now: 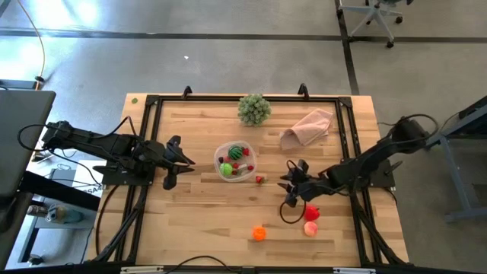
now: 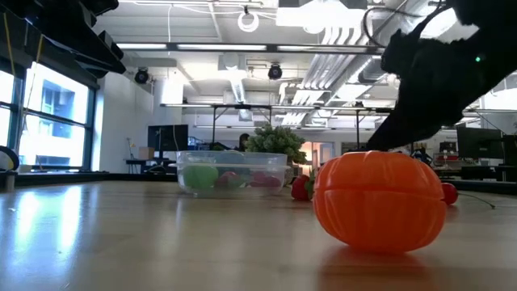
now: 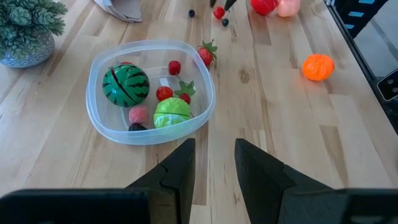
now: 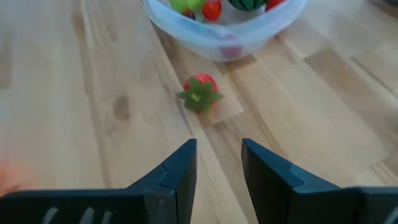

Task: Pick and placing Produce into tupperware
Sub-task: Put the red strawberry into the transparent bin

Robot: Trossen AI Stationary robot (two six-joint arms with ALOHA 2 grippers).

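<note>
The clear tupperware (image 1: pixel 236 161) (image 3: pixel 151 90) (image 2: pixel 233 171) sits mid-table and holds a striped dark green piece (image 3: pixel 125 85), a light green piece (image 3: pixel 172 112), a pink bit and tiny red berries. A red strawberry (image 1: pixel 259 180) (image 4: pixel 199 92) lies on the wood just beside its wall. Orange (image 1: pixel 259 233) (image 2: pixel 380 198), red (image 1: pixel 312 212) and pink (image 1: pixel 310 227) pieces rest on the table nearer the front edge. My right gripper (image 1: pixel 286 183) (image 4: pixel 217 155) is open, low, a short way right of the strawberry and pointing at it. My left gripper (image 1: pixel 190 162) (image 3: pixel 214 155) is mostly shut, left of the tupperware.
A large pale green leafy ball (image 1: pixel 253 109) and a pinkish-beige cloth (image 1: pixel 308 127) lie toward the far edge. A black frame (image 1: pixel 228 99) borders the wooden table. Bare wood lies between the tupperware and the near edge.
</note>
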